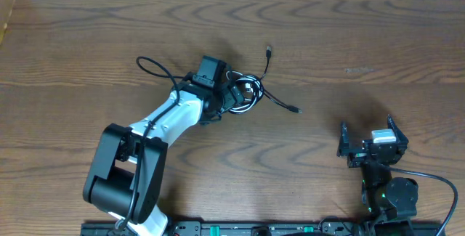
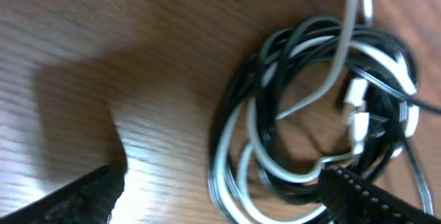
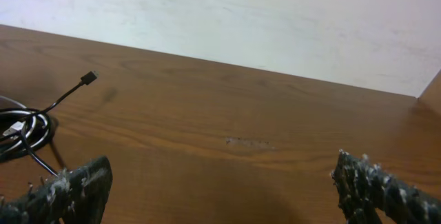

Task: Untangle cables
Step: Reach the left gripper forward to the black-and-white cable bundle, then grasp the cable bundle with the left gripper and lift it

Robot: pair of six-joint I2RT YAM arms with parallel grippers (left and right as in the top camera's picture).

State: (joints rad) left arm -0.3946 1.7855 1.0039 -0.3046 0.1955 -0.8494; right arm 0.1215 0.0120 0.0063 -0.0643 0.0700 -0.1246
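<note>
**A:** How do the 2 pincers stand?

**B:** On my screen the left pincer (image 2: pixel 220 195) has its fingers wide apart and clamps nothing. It hangs low over the table (image 2: pixel 103 38).

**A:** And where are the cables (image 2: pixel 242 107)?

**B:** They lie as 1 looped bundle just in front of this pincer, toward its right finger. The white cord (image 2: pixel 342 52) and the black cord (image 2: pixel 227 124) are wound through each other. The right finger (image 2: pixel 365 196) covers the near edge of the bundle. I cannot tell if it touches.

**A:** And the other one?

**B:** The right pincer (image 3: pixel 224 191) is also spread wide, with only bare wood between its fingers. From it, the bundle is well apart, far to its left. 2 black plugs stick out from the bundle, ahead and to the left of that pincer.
</note>
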